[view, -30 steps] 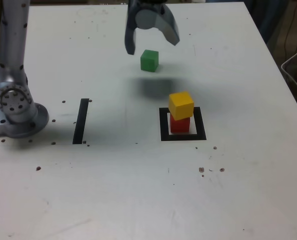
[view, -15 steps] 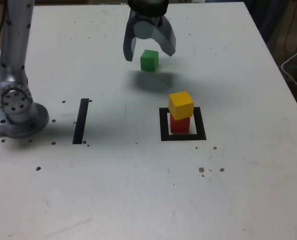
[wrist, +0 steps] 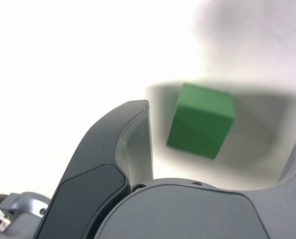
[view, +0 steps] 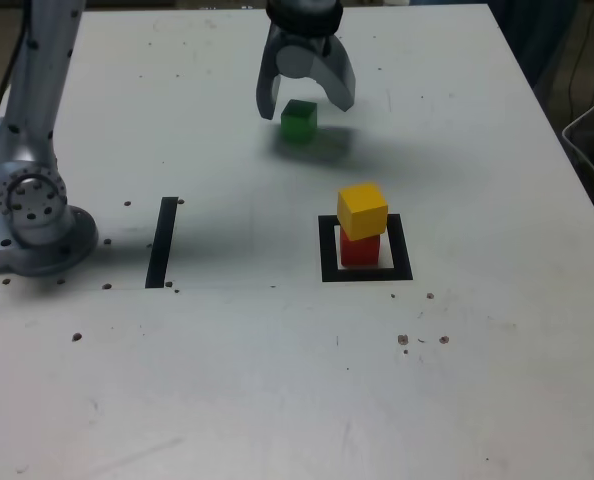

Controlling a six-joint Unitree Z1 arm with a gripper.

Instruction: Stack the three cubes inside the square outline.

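Cubes: green [view: 299, 121] on table [view: 227, 350], gripper [view: 306, 108] w/ jaws wide apart, prob. just above it; yellow [view: 363, 211] atop red [view: 360, 249], red inside sq. outline [view: 331, 272].

- Exterior view: moderate, even light on the pale bench [view: 227, 370], dimmer around its far edge.
- A soft, blurry shadow falls beside the green cube [view: 299, 121].
- Wrist view: much of the bench is blown out to white, with a greyer patch in one corner.
- Broad, soft-edged shadows flank the cube; the light probably comes from overhead.
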